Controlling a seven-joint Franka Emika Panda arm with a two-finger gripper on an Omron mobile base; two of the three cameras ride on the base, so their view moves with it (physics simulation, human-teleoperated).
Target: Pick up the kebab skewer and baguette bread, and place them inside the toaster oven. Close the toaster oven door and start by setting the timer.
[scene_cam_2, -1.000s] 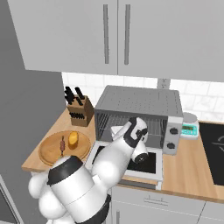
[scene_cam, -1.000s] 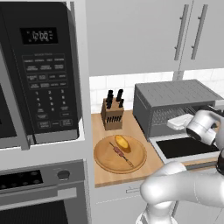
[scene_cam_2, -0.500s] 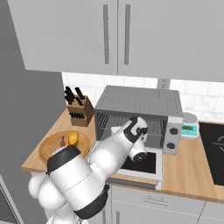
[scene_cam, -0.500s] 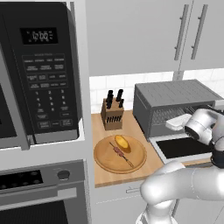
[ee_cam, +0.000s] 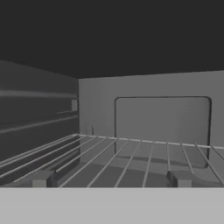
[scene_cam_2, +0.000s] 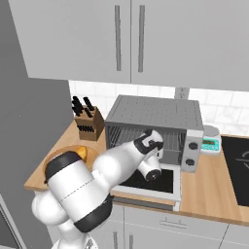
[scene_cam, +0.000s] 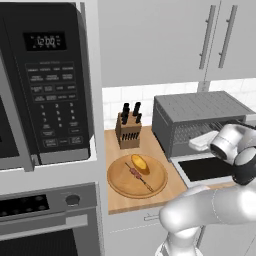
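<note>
1. Hand view: the gripper points into the oven, its two fingertips spread wide with nothing between them, just above the front of the wire rack.
2. Left base view: the hand sits at the oven mouth, above the door, which lies dropped flat.
3. Right base view: the door is down in front of the oven, whose knobs are on its right.
4. Left base view: the skewer and the baguette lie close together on a round wooden board left of the oven.
5. A knife block stands behind the board; a microwave hangs further left.
</note>
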